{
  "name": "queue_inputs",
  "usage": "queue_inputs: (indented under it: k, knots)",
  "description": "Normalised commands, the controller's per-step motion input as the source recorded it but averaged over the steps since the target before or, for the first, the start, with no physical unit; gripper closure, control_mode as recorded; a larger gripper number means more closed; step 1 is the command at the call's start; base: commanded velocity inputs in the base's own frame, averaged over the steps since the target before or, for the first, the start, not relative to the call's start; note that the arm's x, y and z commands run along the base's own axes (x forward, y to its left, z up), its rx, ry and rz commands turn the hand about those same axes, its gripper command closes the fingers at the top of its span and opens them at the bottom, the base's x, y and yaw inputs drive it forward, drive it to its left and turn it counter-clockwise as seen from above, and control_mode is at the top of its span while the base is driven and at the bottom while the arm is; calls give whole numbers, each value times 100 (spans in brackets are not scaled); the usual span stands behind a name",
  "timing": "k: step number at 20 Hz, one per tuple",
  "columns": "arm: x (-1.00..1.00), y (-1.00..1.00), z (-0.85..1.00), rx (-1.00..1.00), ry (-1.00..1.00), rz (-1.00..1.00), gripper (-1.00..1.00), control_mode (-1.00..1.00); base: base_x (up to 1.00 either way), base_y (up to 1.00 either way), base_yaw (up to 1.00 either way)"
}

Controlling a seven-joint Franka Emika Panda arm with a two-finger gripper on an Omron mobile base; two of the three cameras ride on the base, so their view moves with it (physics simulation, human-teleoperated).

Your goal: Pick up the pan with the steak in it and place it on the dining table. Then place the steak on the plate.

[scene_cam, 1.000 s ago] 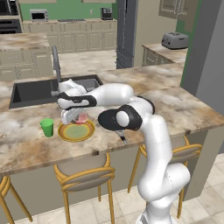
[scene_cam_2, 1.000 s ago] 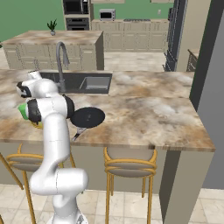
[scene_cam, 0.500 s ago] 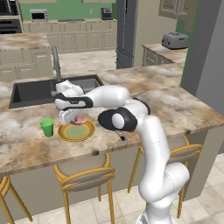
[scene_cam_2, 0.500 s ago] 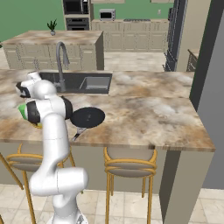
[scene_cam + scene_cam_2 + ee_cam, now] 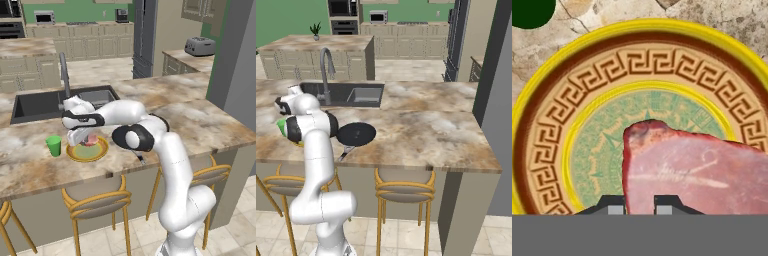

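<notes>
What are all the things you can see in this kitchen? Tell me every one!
steak: one, pinkish red, held over the plate.
plate: one, yellow rim and greenish middle, on the dining table.
pan: one, black, on the dining table beside the arm.
cup: one, green, beside the plate.
dining table: one, beige-brown marbled top.
sink: one, dark, set in the table.
tap: one, grey, at the sink.
stools: wooden, under the table's edge.
toaster: one, grey, far counter.
gripper: one, dark tips, shut on the steak.

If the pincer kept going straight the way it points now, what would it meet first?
Most likely the plate: the pincer, shut on the steak, points down at its greenish centre. The gap left is hard to judge.
</notes>
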Motion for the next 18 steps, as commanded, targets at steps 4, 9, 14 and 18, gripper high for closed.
queue_inputs:
  k: [4, 9, 14, 18]
  knots:
    - [0, 1, -12, -1, 0, 0, -100, -100, 0, 0, 0]
    - [0, 0, 0, 0, 0, 0, -100, -100, 0, 0, 0]
    - [0, 0, 2, 0, 0, 0, -100, -100, 0, 0, 0]
    - [-9, -7, 42, 5, 1, -1, -100, -100, 0, 0, 0]
